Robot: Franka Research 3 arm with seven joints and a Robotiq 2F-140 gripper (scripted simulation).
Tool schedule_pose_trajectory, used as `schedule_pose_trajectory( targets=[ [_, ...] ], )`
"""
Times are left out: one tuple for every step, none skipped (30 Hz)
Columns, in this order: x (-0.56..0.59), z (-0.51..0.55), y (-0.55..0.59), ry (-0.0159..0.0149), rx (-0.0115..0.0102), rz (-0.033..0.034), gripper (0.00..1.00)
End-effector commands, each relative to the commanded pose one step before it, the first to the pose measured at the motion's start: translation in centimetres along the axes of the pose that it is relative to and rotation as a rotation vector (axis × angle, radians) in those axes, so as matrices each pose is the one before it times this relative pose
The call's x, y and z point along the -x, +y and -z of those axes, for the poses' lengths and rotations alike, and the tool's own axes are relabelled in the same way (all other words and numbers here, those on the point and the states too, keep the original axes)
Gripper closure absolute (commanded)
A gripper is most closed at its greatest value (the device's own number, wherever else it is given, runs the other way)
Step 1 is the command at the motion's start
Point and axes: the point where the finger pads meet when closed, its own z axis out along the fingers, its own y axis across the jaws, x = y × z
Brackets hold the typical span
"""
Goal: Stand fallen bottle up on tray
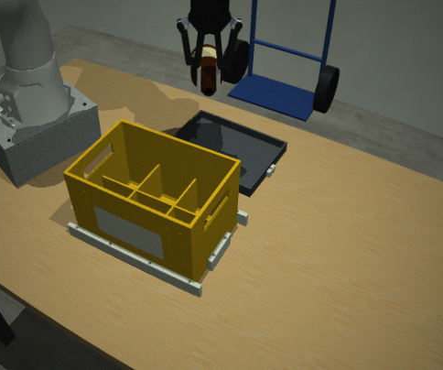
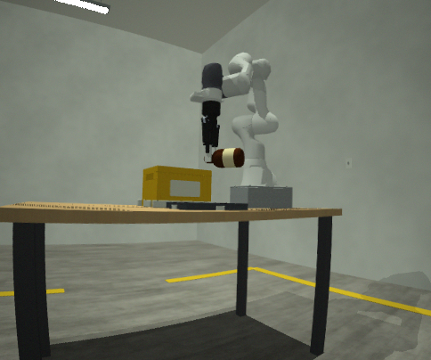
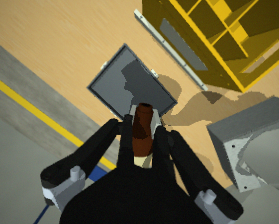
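Bottle (image 2: 228,158), one, lying level, clamped in the tool (image 2: 209,157), above one tray (image 1: 268,146), beside one crate (image 1: 131,229).

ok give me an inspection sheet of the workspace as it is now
surface: wooden table, shadows near the arm base
job's things: brown bottle lying level in the air, high above the dark tray, which holds nothing; yellow crate beside the tray, compartments bare
clutter: white stop blocks along the crate and tray
grippers: gripper shut on the bottle near its neck end
cables: nothing seen
surroundings: blue hand truck behind the table; yellow floor lines; grey walls
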Motion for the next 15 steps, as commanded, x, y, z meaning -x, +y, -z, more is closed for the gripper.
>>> schedule_pose_trajectory(
  targets=[
    [-0.071, 0.233, -0.254, -0.00051, -0.00854, 0.11177, 1.00],
    [0.000, 0.000, 0.000, 0.00000, 0.00000, 0.01079, 1.00],
    [0.000, 0.000, 0.000, 0.00000, 0.00000, 0.00920, 1.00],
    [0.000, 0.000, 0.000, 0.00000, 0.00000, 0.00754, 1.00],
    [0.000, 0.000, 0.000, 0.00000, 0.00000, 0.00587, 1.00],
    [0.000, 0.000, 0.000, 0.00000, 0.00000, 0.00426, 1.00],
    [0.000, 0.000, 0.000, 0.00000, 0.00000, 0.00279, 1.00],
    [0.000, 0.000, 0.000, 0.00000, 0.00000, 0.00154, 1.00],
    [0.000, 0.000, 0.000, 0.00000, 0.00000, 0.00000, 1.00],
    [0.000, 0.000, 0.000, 0.00000, 0.00000, 0.00000, 1.00],
    [0.000, 0.000, 0.000, 0.00000, 0.00000, 0.00061, 1.00],
    [0.000, 0.000, 0.000, 0.00000, 0.00000, 0.00009, 1.00],
    [0.000, 0.000, 0.000, 0.00000, 0.00000, 0.00000, 1.00],
    [0.000, 0.000, 0.000, 0.00000, 0.00000, 0.00000, 1.00],
    [0.000, 0.000, 0.000, 0.00000, 0.00000, 0.00000, 1.00]
  ],
)
